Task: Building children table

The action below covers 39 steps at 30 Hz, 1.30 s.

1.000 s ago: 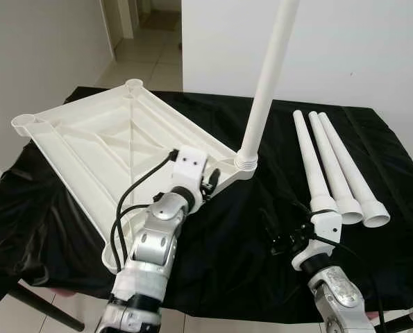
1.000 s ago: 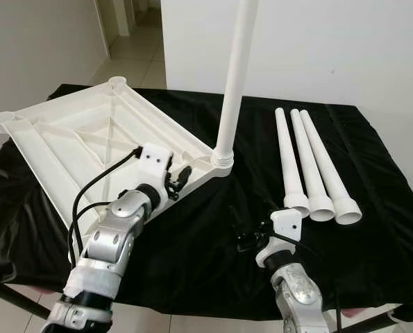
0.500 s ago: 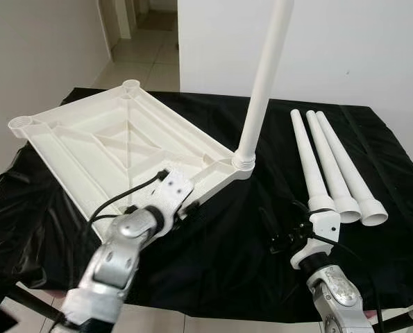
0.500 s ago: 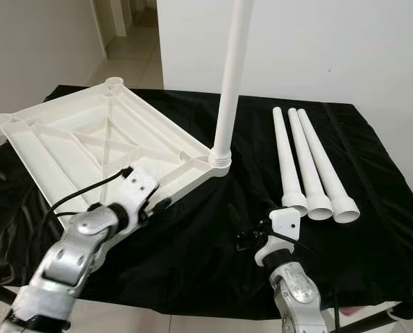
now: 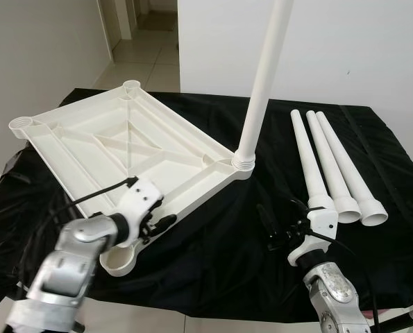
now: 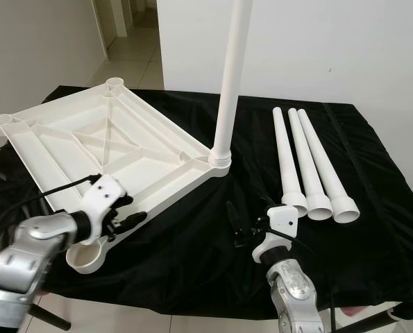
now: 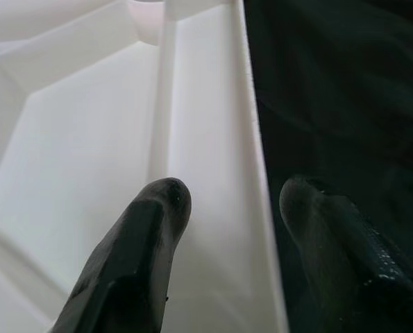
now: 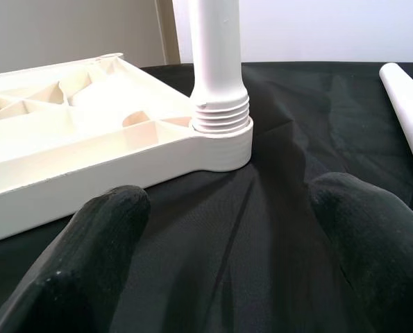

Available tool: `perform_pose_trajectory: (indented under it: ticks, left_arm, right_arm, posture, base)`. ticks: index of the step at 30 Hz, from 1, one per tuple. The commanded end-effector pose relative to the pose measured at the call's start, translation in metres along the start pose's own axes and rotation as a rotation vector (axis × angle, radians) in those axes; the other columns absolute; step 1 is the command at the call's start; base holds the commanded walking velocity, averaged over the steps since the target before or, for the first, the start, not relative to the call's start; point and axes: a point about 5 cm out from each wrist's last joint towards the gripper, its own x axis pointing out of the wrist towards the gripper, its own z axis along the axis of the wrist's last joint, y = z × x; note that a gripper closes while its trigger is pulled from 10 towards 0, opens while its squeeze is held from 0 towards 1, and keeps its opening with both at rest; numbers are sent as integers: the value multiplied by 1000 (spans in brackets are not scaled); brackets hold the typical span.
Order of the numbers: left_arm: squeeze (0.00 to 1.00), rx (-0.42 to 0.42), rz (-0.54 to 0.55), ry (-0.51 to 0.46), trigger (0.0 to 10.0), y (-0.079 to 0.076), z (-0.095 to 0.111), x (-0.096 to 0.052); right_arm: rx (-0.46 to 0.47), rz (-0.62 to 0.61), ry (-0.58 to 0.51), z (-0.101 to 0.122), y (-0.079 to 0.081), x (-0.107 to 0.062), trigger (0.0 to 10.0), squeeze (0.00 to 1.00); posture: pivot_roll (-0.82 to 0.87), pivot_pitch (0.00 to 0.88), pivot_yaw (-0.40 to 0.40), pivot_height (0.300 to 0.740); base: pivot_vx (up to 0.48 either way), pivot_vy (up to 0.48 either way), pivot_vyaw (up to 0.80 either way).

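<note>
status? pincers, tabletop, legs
Left pincer open, straddling tabletop near edge. Right pincer open, over the cloth, facing the fitted leg. Three loose legs lie right. Nothing blocking.

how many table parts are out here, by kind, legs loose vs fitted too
tabletop, upside down: 1
leg screwed upright into a corner socket: 1
loose legs lying on the black cloth: 3
total: 5 white parts
</note>
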Motion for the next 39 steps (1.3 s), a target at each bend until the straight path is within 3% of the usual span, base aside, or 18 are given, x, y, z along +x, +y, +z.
perform_pose_trajectory:
  ticks: [1, 6, 12, 20, 34, 39]
  left_arm:
    - [0, -6, -44, -4, 10000, 2, -1, -7]
    - [0, 17, -66, 7, 10000, 17, -3, -22]
    - [0, 41, 27, 96, 10000, 45, -17, -36]
    - [0, 77, 110, 199, 10000, 62, -35, -44]
    - [0, 200, 167, 321, 10000, 73, -56, -51]
    - [0, 197, 56, 267, 10000, 51, -53, -35]
  right_arm:
    - [6, -1, 5, -3, 2, -1, 10000, 0]
    - [9, -3, 2, -4, 3, 0, 10000, 0]
    - [13, -5, 0, -4, 4, 1, 10000, 0]
    - [13, -5, 0, -4, 5, 1, 10000, 0]
    - [12, 4, -2, -5, 5, 2, 10000, 0]
    - [6, 7, -3, -4, 5, 5, 10000, 0]
  posture:
    - [-20, 67, 34, 740]
    - [-16, 64, 39, 740]
    - [-17, 62, 41, 740]
    - [-16, 63, 40, 740]
    - [-13, 58, 31, 740]
    - [-15, 59, 30, 740]
  base:
    - [0, 0, 0]
    - [0, 0, 0]
    - [0, 0, 0]
    - [0, 0, 0]
    - [0, 0, 0]
    - [0, 0, 0]
